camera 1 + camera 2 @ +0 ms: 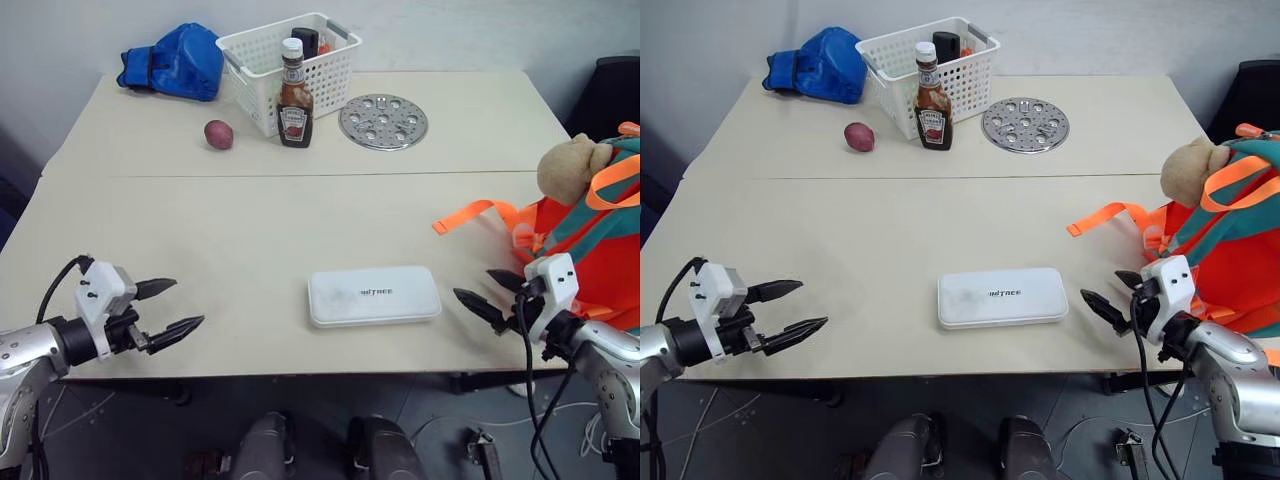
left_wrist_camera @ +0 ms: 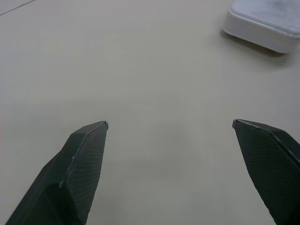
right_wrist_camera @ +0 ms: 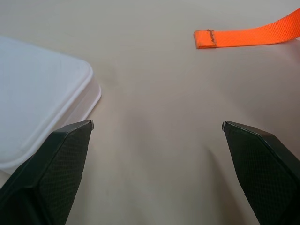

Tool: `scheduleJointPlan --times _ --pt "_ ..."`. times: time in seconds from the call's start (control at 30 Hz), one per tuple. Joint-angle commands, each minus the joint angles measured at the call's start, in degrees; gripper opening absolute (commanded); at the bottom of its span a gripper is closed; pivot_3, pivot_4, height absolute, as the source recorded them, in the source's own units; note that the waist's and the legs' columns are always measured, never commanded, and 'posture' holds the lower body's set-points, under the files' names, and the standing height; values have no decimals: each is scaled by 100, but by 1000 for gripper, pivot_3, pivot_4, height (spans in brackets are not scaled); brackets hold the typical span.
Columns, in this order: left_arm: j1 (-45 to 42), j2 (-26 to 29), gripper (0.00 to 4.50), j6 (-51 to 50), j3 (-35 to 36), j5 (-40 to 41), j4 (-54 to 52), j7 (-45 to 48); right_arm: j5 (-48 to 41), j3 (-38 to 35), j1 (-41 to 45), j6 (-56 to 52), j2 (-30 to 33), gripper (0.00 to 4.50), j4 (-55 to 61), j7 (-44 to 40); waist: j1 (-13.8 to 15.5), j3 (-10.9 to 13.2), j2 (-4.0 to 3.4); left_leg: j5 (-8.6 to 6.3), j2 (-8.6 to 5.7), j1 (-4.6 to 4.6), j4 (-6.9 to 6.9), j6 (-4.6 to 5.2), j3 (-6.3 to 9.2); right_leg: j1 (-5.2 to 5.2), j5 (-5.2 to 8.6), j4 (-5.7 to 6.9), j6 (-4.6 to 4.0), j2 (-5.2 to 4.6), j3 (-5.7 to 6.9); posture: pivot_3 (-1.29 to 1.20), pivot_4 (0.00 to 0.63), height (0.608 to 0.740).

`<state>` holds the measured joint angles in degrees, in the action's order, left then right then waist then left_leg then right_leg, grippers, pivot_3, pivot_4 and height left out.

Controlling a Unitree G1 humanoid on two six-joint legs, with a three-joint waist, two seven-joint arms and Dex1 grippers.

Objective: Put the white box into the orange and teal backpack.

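White box [image 1: 374, 295] near table's front edge [image 1: 300, 372]; left gripper [image 1: 172, 308] and right gripper [image 1: 484, 292] flank it, both spread wide, empty; backpack [image 1: 590, 240] at right edge.

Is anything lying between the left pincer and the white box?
No. Between the left pincer and the white box there is just bare table, as both eye views and the left wrist view show.

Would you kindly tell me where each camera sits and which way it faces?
Head stereo pair: looks forward and down over the table; left gripper and right gripper both show.
Left wrist: looks along its open gripper toward the white box.
Right wrist: looks along its open gripper, white box and an orange strap ahead.
Shared: the white box.
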<state>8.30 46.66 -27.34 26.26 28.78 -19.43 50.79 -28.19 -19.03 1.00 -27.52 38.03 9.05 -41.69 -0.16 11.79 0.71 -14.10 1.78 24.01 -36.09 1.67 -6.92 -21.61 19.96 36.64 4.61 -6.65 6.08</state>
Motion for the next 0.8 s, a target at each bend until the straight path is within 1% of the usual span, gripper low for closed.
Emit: scheduleJointPlan --times 0.03,0.43,0.8 --pt "10 -16 4480 156 -18 -68 -56 -43 -48 -109 53 79 12 4500 106 15 0 0 0 2 0 0 0 -1 0 0 0 0 0 0 0 0 150 740" --pt "22 -31 4480 81 -80 -117 -111 -201 4 -54 146 92 52 4500 41 -25 -2 0 0 1 0 -1 -2 3 -1 0 0 5 0 1 -1 0 150 740" --pt "-160 45 4480 -148 -166 -47 -124 -210 51 -37 174 83 174 4500 43 -188 -2 0 0 2 -1 -3 -5 3 -1 0 0 13 1 1 -1 0 150 740"
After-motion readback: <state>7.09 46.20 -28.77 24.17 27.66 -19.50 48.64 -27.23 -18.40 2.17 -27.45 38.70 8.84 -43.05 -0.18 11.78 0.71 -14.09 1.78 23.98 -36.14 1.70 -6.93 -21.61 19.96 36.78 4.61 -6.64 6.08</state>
